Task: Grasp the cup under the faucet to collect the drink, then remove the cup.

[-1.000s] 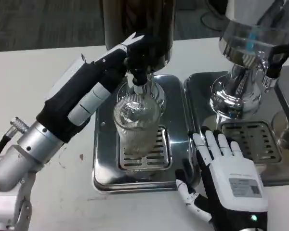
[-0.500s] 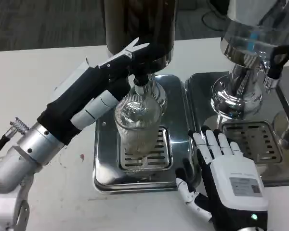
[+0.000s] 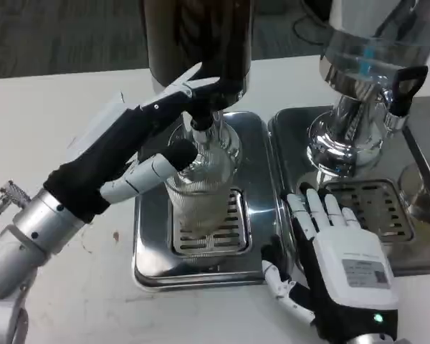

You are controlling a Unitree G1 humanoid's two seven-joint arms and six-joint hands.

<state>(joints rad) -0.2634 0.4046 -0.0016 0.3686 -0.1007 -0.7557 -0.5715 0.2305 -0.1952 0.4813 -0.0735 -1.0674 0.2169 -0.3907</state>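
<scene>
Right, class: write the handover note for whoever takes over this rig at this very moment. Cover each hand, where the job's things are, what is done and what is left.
Left hand: up at the faucet, fingers beside the cup; a firm grip on either cannot be told.
Right hand: open, resting at the right edge of the drip tray, holding nothing.
Cup: upright on the tray's grate, under the faucet.
Done: cup placed under the faucet.
Left: fill level unclear, so confirm the drink is collected, then take the cup away.
</scene>
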